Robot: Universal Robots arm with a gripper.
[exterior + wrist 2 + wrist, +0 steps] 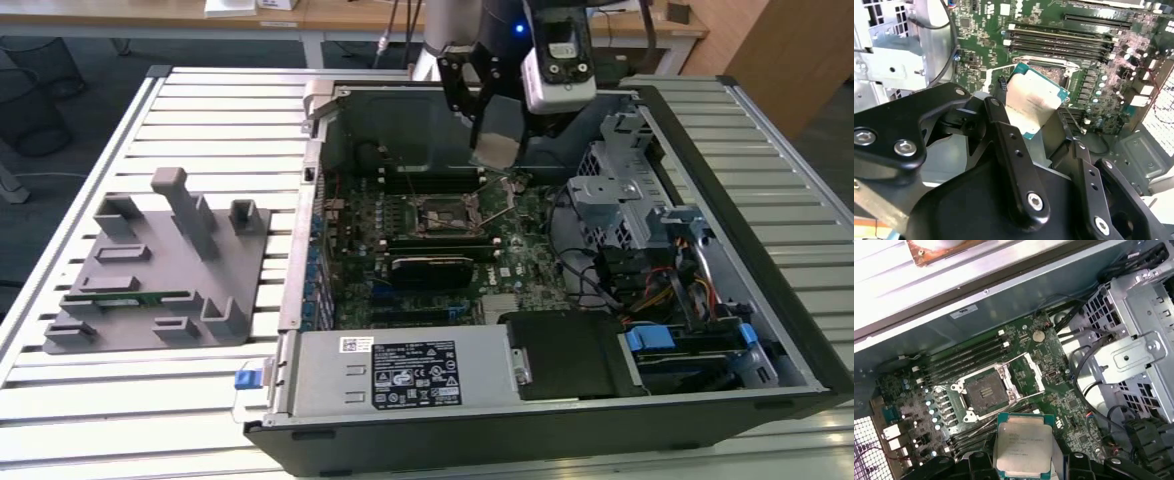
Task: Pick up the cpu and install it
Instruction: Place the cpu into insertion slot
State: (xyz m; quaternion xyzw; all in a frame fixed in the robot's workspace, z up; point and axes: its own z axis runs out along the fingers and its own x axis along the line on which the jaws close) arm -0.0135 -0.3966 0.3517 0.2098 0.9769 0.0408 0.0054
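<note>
Here the tool (1036, 125) pinches the cpu (1023, 442), its print unreadable, near the socket (985, 392).

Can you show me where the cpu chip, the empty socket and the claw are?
cpu (1023, 446): first wrist view, middle of its metal top.
socket (985, 391): first wrist view, its dark centre.
claw (1028, 121): second wrist view, midway between its fingertips, gripping the cpu.
</note>
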